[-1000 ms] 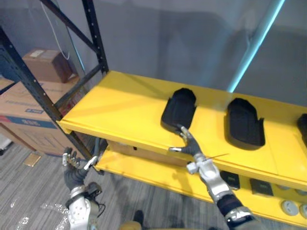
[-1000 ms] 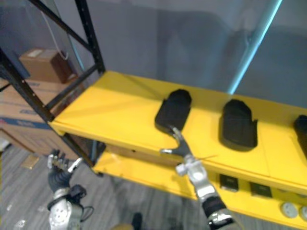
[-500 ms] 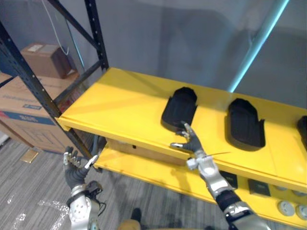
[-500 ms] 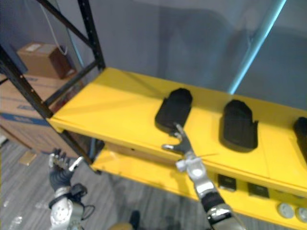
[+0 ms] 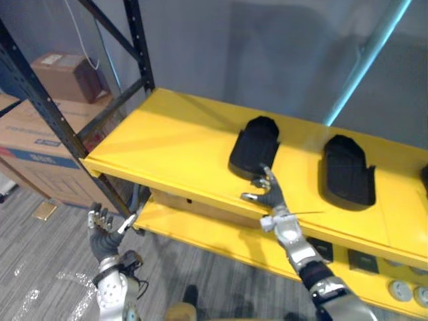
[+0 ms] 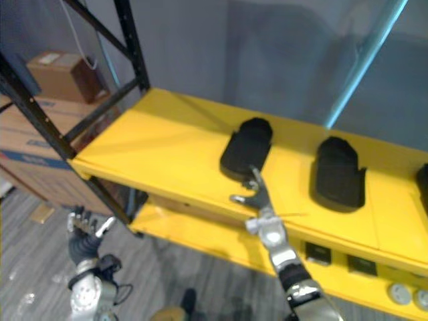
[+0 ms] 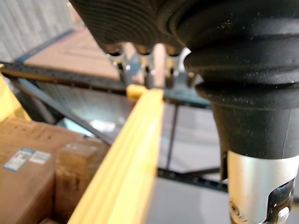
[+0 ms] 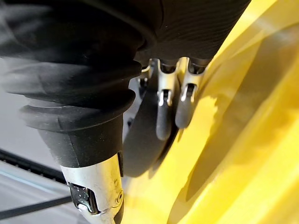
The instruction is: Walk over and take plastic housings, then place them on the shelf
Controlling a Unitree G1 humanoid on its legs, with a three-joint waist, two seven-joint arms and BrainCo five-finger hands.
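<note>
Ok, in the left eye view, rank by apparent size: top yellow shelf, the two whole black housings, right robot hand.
1. Top yellow shelf.
2. Left housing and middle housing: alike, not ranked.
3. Right robot hand, smallest, though nearer.

Black housings (image 5: 255, 144) on a yellow shelf (image 5: 167, 144) — black frame (image 5: 139, 40), brown cartons (image 5: 33, 144), grey floor (image 5: 40, 267).

Out past my left robot hand (image 5: 100, 224), big cardboard boxes (image 5: 37, 144) stand on the grey carpet (image 5: 40, 294) — a smaller brown box (image 5: 63, 77) sits farther back. Beyond my right robot hand (image 5: 267, 194) a teal pole (image 5: 368, 60) slants up the grey wall (image 5: 267, 60); lower, to that hand's right — small black squares (image 5: 364, 261) and pale round discs (image 5: 401, 291).
</note>
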